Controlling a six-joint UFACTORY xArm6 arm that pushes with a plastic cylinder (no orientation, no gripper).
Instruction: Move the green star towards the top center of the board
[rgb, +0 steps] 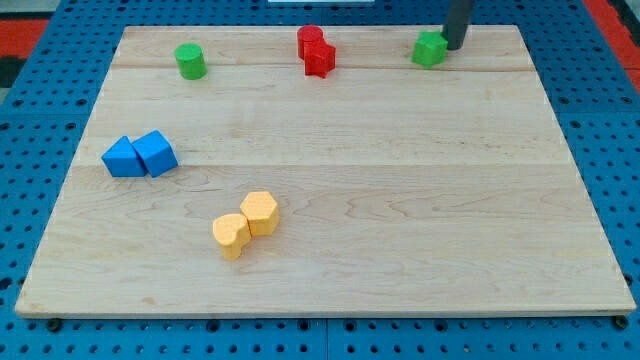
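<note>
So the rod's tip (455, 46) sits touching the green star (430, 49) on its right side, near the board's (330, 270) top right (no gripper here, nothing held). The push seems begun; next, slide it left toward the red blocks (317, 50).

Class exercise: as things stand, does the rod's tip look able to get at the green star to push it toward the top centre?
Probably yes. My tip sits right against the green star on its right side, nothing between them. The red blocks lie farther left along that path.
</note>
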